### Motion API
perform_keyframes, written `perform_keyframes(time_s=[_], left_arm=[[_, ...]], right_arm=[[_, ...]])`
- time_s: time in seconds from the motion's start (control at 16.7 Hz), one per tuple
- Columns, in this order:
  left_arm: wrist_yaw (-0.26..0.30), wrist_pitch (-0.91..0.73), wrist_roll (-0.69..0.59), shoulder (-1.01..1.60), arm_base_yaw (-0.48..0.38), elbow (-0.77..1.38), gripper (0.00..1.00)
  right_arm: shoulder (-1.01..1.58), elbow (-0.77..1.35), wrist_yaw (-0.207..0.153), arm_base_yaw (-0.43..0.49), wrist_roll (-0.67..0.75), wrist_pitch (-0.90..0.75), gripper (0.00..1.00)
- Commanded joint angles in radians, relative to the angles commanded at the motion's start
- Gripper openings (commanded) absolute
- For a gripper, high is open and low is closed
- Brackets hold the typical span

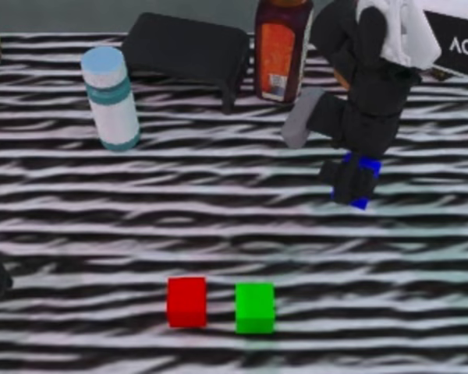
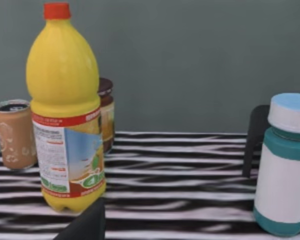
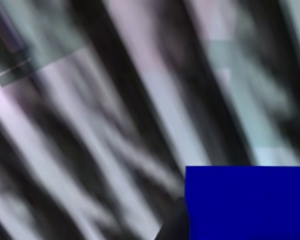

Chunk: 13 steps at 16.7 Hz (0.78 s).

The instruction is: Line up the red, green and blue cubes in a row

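A: Three cubes. Where are they?

B: Red cube (image 1: 186,301) and green cube (image 1: 255,307) sit low centre on the table (image 1: 78,234); blue cube (image 1: 362,176) is right of centre, clamped in the right tool (image 1: 356,181).

A: Handling?

B: Probably light, rigid; grip flat opposite faces.

A: Writing?

B: "AGI" upper right, and print on the yellow bottle's label. Left tool is partly seen.

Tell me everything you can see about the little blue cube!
The small, plain bright blue cube looks solid and smooth, with flat faces and sharp edges. It sits between the dark fingers of the right arm's tool, so only slivers of blue show in the top view, on the table's right side, farther back than the red and green cubes. In the right wrist view it appears as a large flat blue face over the striped black-and-white tablecloth. Whether it touches the cloth cannot be told.
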Motion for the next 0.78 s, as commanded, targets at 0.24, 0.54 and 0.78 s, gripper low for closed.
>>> perform_keyframes(time_s=[0.24,0.54,0.78], left_arm=[[0.0,0.0,0.0,0.0,0.0,0.0,1.0],[0.0,0.0,0.0,0.0,0.0,0.0,1.0],[0.0,0.0,0.0,0.0,0.0,0.0,1.0]], right_arm=[[-0.013,-0.018,-0.001,0.007,-0.006,0.006,0.0],[-0.183,-0.227,-0.004,0.136,-0.089,0.038,0.0],[-0.331,-0.405,-0.006,0.249,-0.162,0.065,0.0]])
